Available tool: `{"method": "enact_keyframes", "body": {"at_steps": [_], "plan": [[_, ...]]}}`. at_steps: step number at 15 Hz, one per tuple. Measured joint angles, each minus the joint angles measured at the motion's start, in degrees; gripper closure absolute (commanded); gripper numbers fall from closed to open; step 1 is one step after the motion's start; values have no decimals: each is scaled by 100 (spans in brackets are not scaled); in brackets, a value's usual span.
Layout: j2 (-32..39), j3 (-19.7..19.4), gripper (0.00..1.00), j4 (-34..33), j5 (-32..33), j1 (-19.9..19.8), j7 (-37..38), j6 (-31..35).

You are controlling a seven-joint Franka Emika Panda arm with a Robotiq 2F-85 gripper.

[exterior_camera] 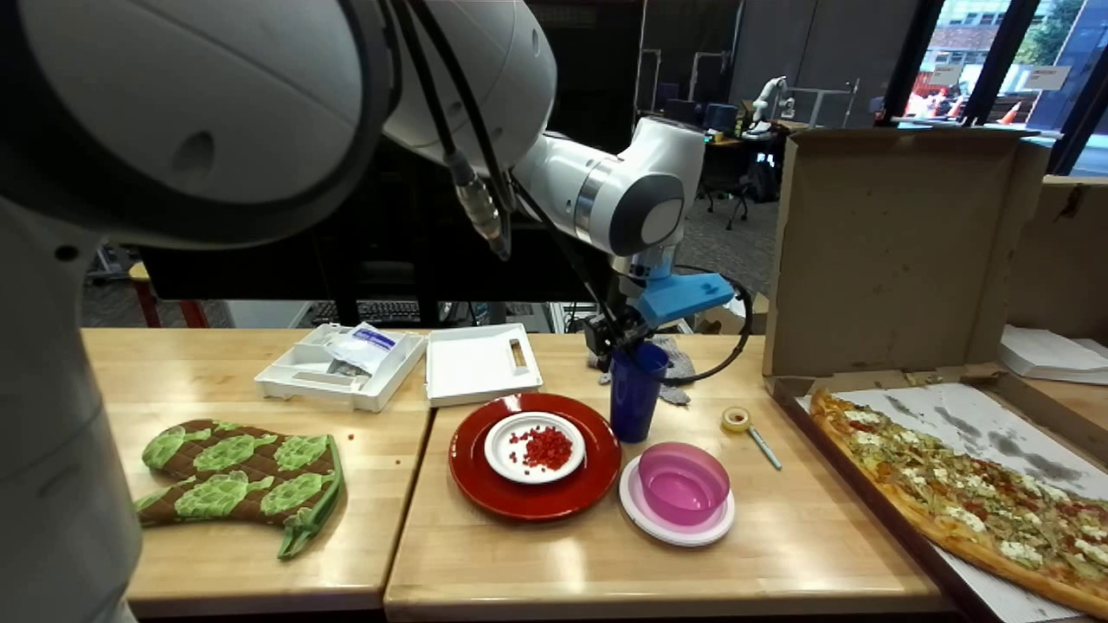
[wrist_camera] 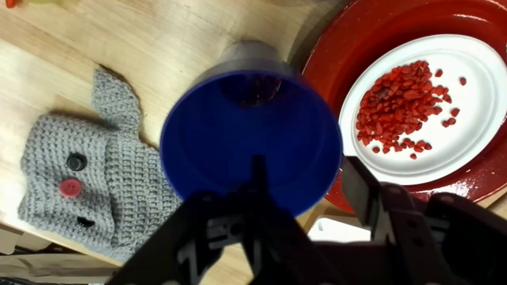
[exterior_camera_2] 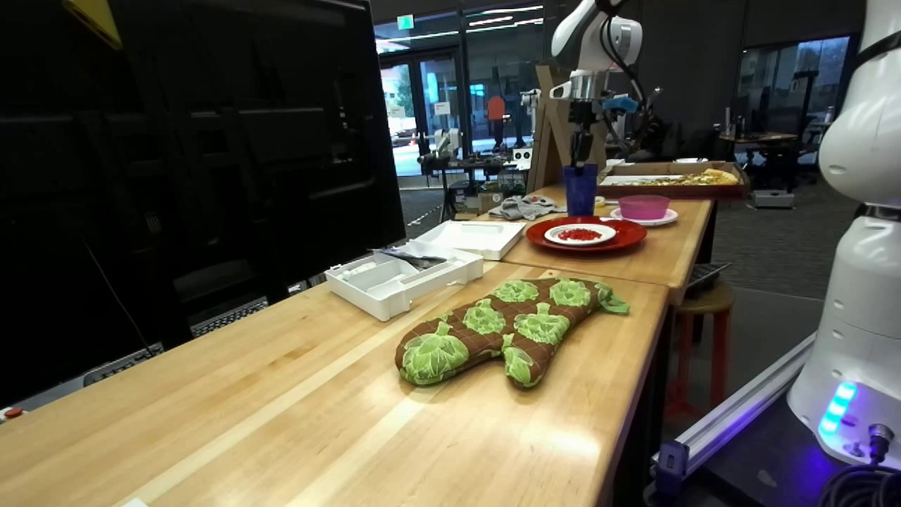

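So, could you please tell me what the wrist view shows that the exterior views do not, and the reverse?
Only the wrist view looks down into the blue cup, onto what seem reddish bits.
Only the exterior views show the oven mitt and the pizza.
All share the cup, the red plate, the white plate with red pieces on it, the grey crocheted piece and the pincer at the cup's rim.

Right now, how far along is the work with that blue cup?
Done: the black gripper is at the tall dark-blue cup. In hand: the grip, apparently; one finger shows across the cup's mouth, the other outside its rim, with a gap between them. Left, probably: closing on the wall and lifting, since the cup stands on the pale wooden table.
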State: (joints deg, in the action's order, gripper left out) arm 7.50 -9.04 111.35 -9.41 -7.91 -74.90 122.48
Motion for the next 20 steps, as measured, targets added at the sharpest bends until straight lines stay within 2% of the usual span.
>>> {"method": "enact_keyframes", "body": {"at_steps": [3, 20], "plan": [[4, 18, 100, -42, 0, -14, -1, -35], [-47, 81, 99, -110, 13, -45, -26, -124]]}}
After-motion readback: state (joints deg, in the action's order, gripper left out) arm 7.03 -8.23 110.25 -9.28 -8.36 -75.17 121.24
